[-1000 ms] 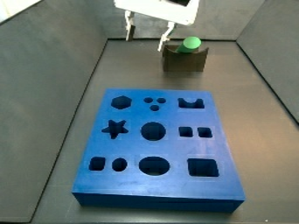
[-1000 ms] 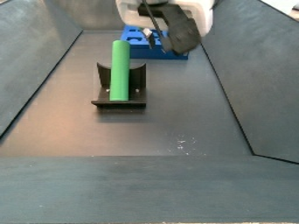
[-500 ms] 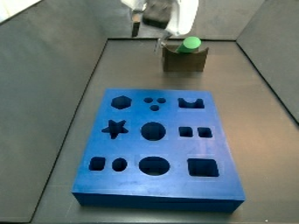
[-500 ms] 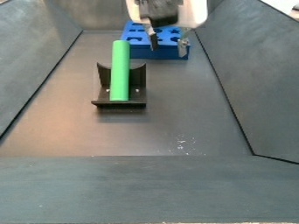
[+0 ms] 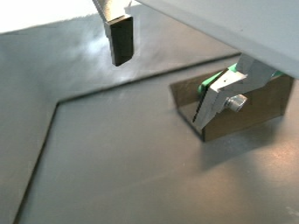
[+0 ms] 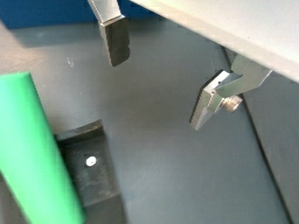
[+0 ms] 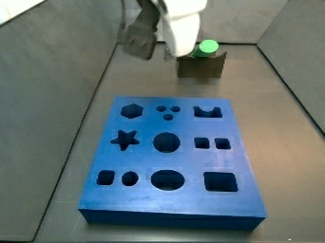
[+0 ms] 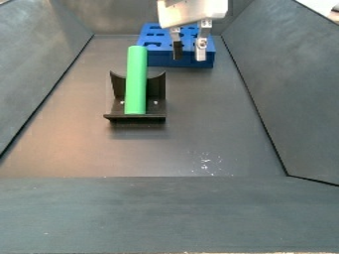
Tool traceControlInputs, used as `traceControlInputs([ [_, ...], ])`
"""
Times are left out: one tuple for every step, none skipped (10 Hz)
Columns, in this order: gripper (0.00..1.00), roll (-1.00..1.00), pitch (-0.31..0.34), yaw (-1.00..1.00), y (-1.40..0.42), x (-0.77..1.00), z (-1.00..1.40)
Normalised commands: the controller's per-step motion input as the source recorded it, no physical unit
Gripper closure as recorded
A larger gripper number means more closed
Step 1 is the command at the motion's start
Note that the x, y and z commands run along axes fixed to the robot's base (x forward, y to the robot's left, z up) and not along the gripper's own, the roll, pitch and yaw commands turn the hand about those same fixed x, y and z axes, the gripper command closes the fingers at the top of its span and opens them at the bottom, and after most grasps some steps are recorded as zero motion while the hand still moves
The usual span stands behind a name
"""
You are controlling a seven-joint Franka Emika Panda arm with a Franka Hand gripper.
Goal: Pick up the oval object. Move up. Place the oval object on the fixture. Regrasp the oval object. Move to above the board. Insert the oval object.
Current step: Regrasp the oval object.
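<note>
I see the bright-green smooth plastic oval peg (image 8: 135,77) lying in the notch of the dark olive-brown fixture (image 8: 135,102), one rounded end showing above the block in a side view (image 7: 207,46). My gripper (image 8: 187,40) hangs apart from it, fingers spread and empty, silver plates with dark pads (image 5: 119,38) clear of the peg. The large flat blue board (image 7: 169,162) with shaped cut-outs lies on the dark floor (image 8: 199,139).

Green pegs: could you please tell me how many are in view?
1: the oval object rests in the notch of the fixture. The open, empty tool hangs beside the fixture. None appears hidden.
</note>
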Motion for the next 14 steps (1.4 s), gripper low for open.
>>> traceControlInputs([
  [0.00, 0.97, -0.082, -1.00, 0.00, -0.04, 0.00],
  [0.00, 0.95, -0.001, -1.00, 0.00, -0.04, 0.01],
  [0.00, 0.95, 0.139, -1.00, -0.02, -0.04, 0.01],
  [0.00, 0.94, 0.227, -1.00, -0.01, -0.03, 0.00],
  [0.00, 0.89, 0.453, -0.92, -0.01, -0.02, -0.02],
  [0.00, 0.69, 0.587, -0.67, -0.01, 0.00, -0.03],
  [0.00, 0.44, 0.735, -0.36, -0.01, 0.03, -0.03],
  [0.00, 0.35, 0.759, -0.22, 0.00, 0.05, -0.02],
  [0.00, 0.26, 0.734, 0.06, -0.02, 0.06, -0.02],
  [0.00, 0.21, 0.702, 0.25, -0.04, 0.07, -0.01],
  [0.00, 0.16, 0.602, 0.41, -0.05, 0.08, 0.00],
  [0.00, 0.15, 0.527, 0.46, -0.05, 0.08, 0.00],
  [0.00, 0.13, 0.296, 0.53, -0.04, 0.07, -0.01],
  [0.00, 0.12, 0.208, 0.53, -0.04, 0.06, -0.01],
])
